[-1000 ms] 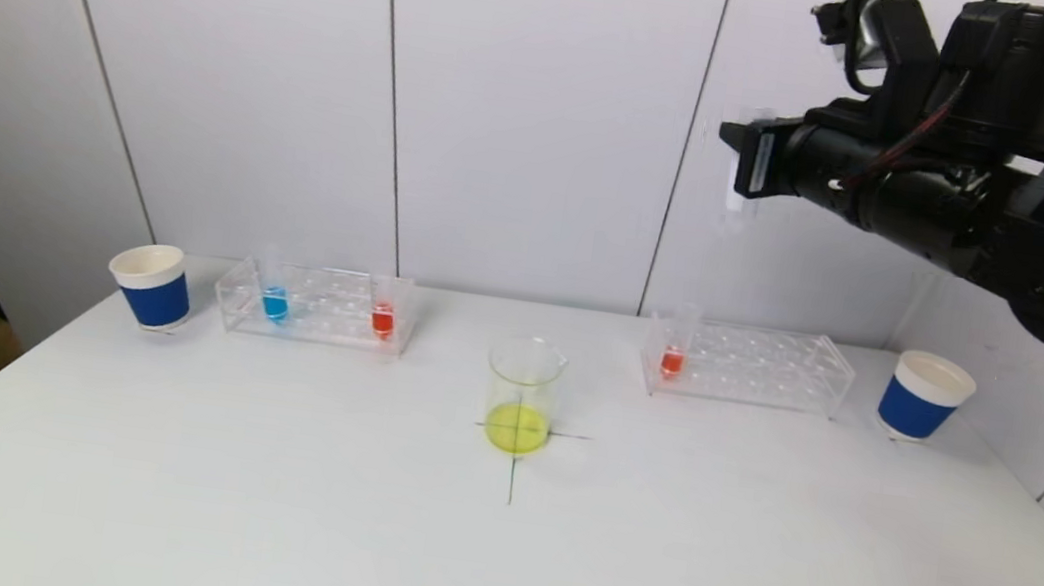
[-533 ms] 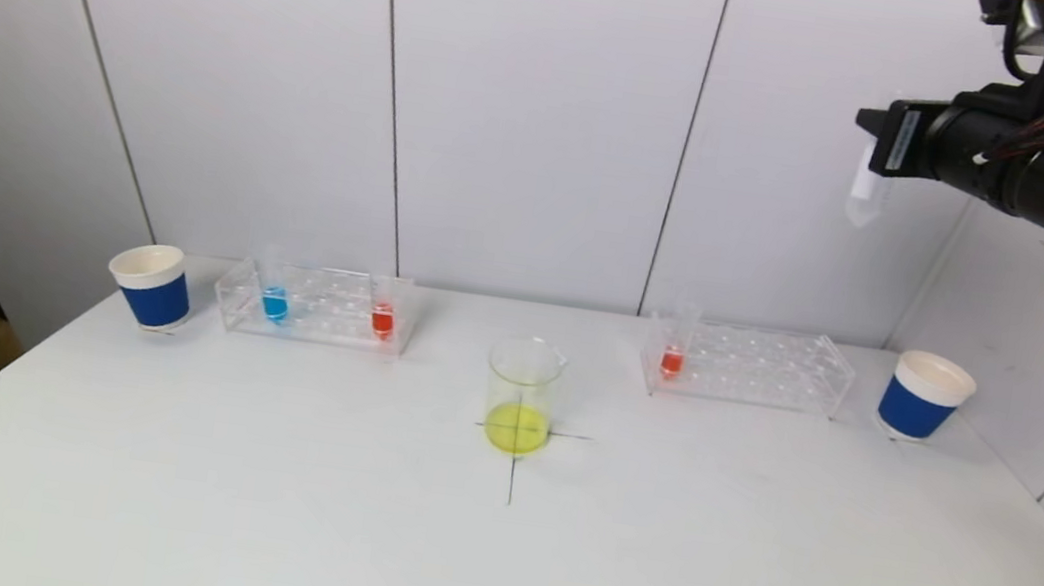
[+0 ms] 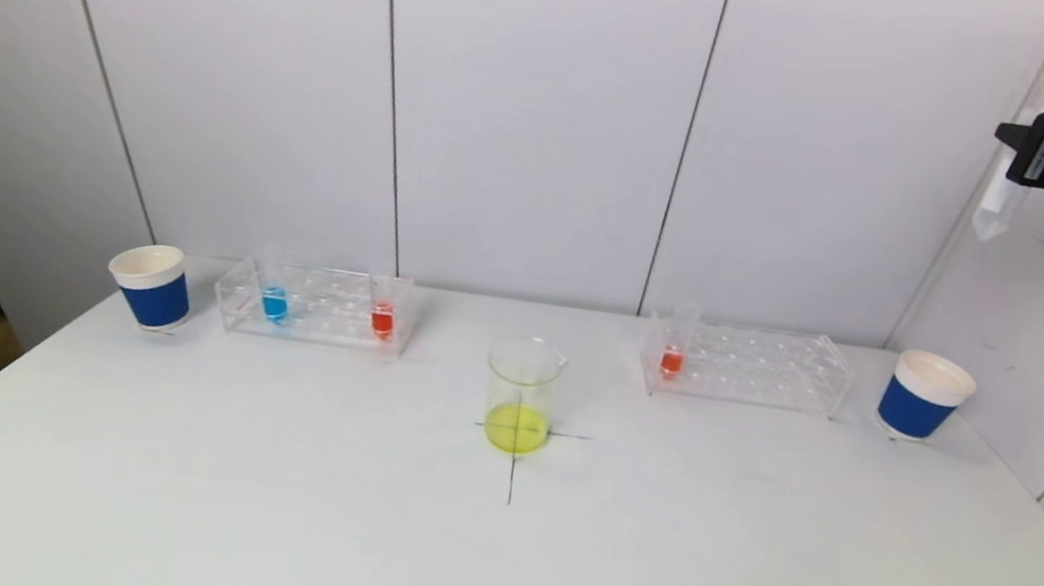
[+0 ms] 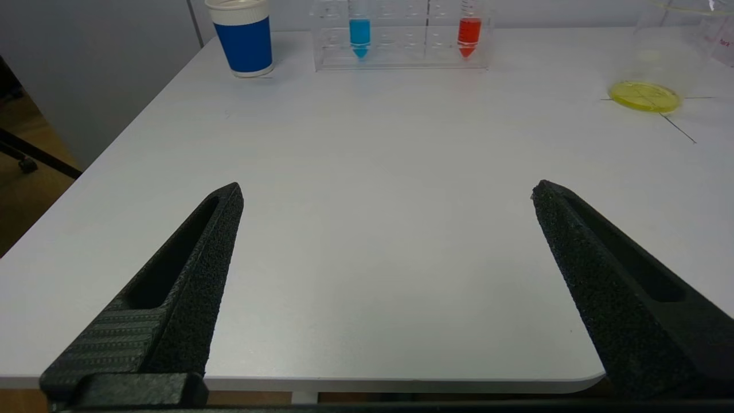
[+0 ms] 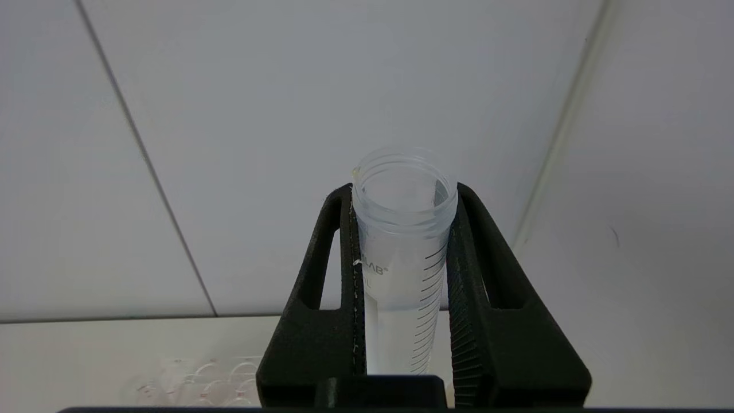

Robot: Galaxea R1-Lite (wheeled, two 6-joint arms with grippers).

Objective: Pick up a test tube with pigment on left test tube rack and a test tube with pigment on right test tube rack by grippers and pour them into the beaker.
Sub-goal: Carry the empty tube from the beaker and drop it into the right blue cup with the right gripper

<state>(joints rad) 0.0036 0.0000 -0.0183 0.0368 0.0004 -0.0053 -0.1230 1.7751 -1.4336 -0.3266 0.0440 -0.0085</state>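
Right gripper (image 5: 401,229), raised high above the counter's (image 3: 488,551) far right corner, fingers (image 5: 338,275) clamped on an upright, empty test tube (image 5: 401,246). Left gripper (image 4: 387,192) low over the near left edge, fingers (image 4: 189,269) spread wide, holding nothing. Beaker (image 3: 522,396) with yellow liquid at counter centre; left rack (image 3: 319,305) and right rack (image 3: 749,365) along the far edge.

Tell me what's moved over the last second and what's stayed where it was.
The right gripper, shut on an empty clear plastic test tube, swung high and away to the robot's right, from above the right clear test tube rack toward the frame's edge. It kept its hold. The glass beaker with yellow liquid, both racks, their coloured tubes and the two blue paper cups stayed put.
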